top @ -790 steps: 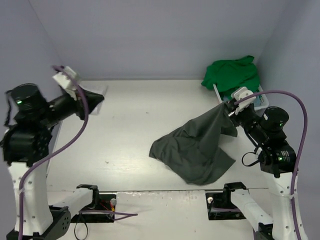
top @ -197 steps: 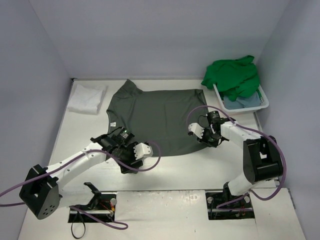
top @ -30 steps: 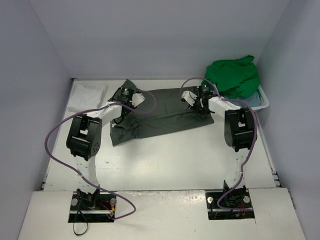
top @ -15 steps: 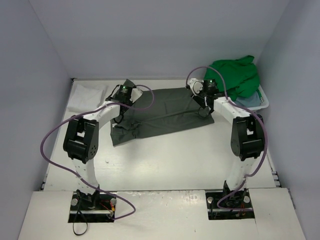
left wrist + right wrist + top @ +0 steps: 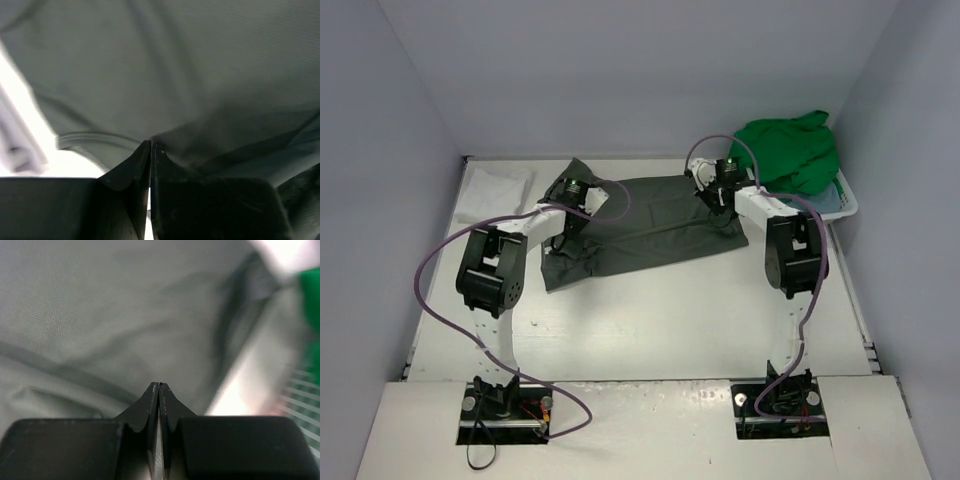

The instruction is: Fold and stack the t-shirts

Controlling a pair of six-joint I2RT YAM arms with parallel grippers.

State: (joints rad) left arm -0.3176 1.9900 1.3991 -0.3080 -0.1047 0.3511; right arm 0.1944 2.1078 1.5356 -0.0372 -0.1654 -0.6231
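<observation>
The dark grey-olive t-shirt (image 5: 650, 235) lies folded over on itself at the far middle of the table. My left gripper (image 5: 578, 205) is at its far left part, and my right gripper (image 5: 718, 198) is at its far right corner. In the left wrist view the jaws are shut at the left gripper's tips (image 5: 151, 144), with the dark cloth (image 5: 200, 60) bunched against them. In the right wrist view the right gripper (image 5: 159, 384) is shut low over the cloth (image 5: 100, 305). The white t-shirt (image 5: 495, 192) lies folded at the far left. The bright green t-shirt (image 5: 785, 150) is heaped on the basket, and the light blue one (image 5: 823, 205) shows under it.
The white plastic basket (image 5: 847, 203) stands at the far right by the wall, and its slats (image 5: 300, 385) show in the right wrist view beside green cloth (image 5: 312, 295). Grey walls close in the table on three sides. Purple cables loop from both arms.
Since 6.6 s ago the shirt's near half has been carried over to the far edge. In the last second both grippers shifted slightly at the far edge, and the shirt kept its shape.
</observation>
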